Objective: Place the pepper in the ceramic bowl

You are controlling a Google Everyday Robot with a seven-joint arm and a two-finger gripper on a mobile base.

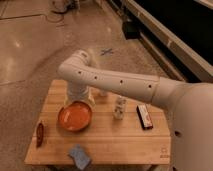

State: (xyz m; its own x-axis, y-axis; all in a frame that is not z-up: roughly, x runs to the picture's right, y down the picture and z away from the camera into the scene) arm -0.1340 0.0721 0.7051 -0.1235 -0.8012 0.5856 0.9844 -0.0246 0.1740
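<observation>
The pepper [39, 134] is small, slender and dark red-brown; it lies at the left edge of the wooden table [120, 142]. The ceramic bowl [75, 116] is round, orange and glossy, and stands on the table right of the pepper. My white arm [115, 82] reaches in from the right across the table. The gripper [78, 96] hangs down just behind the bowl's far rim, well right of and behind the pepper.
A blue-grey folded cloth [80, 156] lies near the table's front edge. A small white bottle [118, 108] stands mid-table, and a white-topped, black-edged block [144, 117] lies to its right. A glossy stone floor [30, 50] surrounds the table; a dark wall base runs along the far right.
</observation>
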